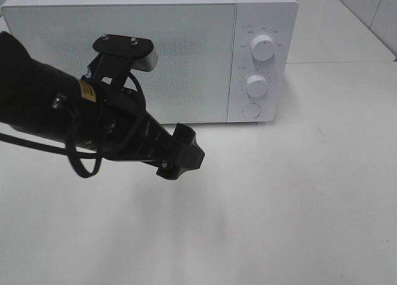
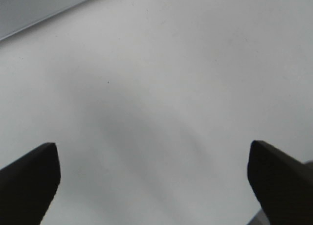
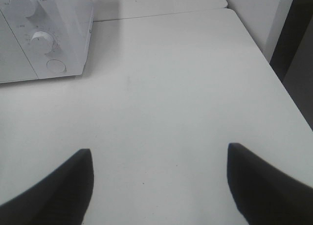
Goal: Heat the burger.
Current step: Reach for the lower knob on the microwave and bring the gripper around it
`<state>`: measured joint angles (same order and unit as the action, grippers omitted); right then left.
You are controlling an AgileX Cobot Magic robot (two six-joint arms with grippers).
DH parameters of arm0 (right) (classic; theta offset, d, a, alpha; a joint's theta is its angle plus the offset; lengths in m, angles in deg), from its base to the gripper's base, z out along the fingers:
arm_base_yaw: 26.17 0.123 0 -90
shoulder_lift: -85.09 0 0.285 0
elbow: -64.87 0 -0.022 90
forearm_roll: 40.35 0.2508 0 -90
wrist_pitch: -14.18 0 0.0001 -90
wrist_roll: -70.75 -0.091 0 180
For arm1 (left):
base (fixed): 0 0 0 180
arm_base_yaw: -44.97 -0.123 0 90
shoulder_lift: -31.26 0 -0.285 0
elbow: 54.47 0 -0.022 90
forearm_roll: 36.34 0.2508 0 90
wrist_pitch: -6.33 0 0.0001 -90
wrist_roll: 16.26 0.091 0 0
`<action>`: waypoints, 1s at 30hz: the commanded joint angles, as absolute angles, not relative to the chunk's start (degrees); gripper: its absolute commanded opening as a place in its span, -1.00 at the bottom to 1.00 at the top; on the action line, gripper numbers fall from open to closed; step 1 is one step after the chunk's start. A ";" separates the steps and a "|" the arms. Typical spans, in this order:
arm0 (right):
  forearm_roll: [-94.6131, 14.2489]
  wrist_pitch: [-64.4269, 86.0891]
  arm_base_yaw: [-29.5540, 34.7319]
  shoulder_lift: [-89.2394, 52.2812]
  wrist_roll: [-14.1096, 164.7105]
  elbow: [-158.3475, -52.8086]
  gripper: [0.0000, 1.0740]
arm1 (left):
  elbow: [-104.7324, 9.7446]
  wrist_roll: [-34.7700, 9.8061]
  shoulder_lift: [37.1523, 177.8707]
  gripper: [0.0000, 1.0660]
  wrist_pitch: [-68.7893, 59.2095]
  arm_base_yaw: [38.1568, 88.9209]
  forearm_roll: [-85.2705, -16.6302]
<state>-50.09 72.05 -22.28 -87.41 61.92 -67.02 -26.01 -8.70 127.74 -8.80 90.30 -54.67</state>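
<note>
Exterior high shows no burger anywhere, perhaps inside the shut microwave (image 1: 186,49), so with the left gripper (image 2: 154,171) and right gripper (image 3: 159,181) both spread and empty over the bare table (image 1: 298,204), I'd meet a knob (image 1: 256,85) squarely and turn without shoving.

White microwave (image 1: 186,49) stands shut on white table (image 1: 298,204).

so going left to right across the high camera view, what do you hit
black robot arm → its black tool → white microwave control panel with two round knobs → white tabletop
</note>
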 commanded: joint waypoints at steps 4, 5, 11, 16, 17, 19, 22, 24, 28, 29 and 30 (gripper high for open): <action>-50.21 71.77 -22.56 -88.84 61.92 -66.73 0.34 | -25.84 -8.76 121.21 0.88 -20.20 90.53 -51.29; -50.21 71.77 -22.56 -88.84 61.92 -66.73 0.34 | -25.84 -9.04 119.66 0.88 -23.30 90.53 -50.38; -50.21 71.77 -22.56 -88.84 61.92 -66.73 0.34 | -25.84 -12.37 118.11 0.88 -31.32 85.20 -47.80; -50.21 71.77 -22.56 -88.84 61.92 -66.73 0.34 | -25.84 -12.08 118.00 0.88 -36.36 75.80 -47.80; -50.21 71.77 -22.56 -88.84 61.92 -66.73 0.34 | -25.84 -12.08 118.00 0.88 -36.99 73.74 -47.80; -50.21 71.77 -22.56 -88.84 61.92 -66.73 0.34 | -25.84 -12.08 118.00 0.88 -37.85 70.19 -47.68; -50.21 71.77 -22.56 -88.84 61.92 -66.73 0.34 | -25.84 -12.08 118.00 0.88 -40.14 64.91 -47.23; -50.21 71.77 -22.56 -88.84 61.92 -66.73 0.34 | -25.84 -12.08 118.00 0.88 -41.06 63.25 -46.88; -50.21 71.77 -22.56 -88.84 61.92 -66.73 0.34 | -25.84 -12.08 118.00 0.88 -46.10 58.04 -44.53; -50.21 71.77 -22.56 -88.84 61.92 -66.73 0.34 | -25.84 -12.08 118.00 0.88 -47.53 57.12 -44.13; -50.21 71.77 -22.56 -88.84 61.92 -66.73 0.34 | -25.66 -12.08 118.00 0.88 -50.00 55.23 -43.16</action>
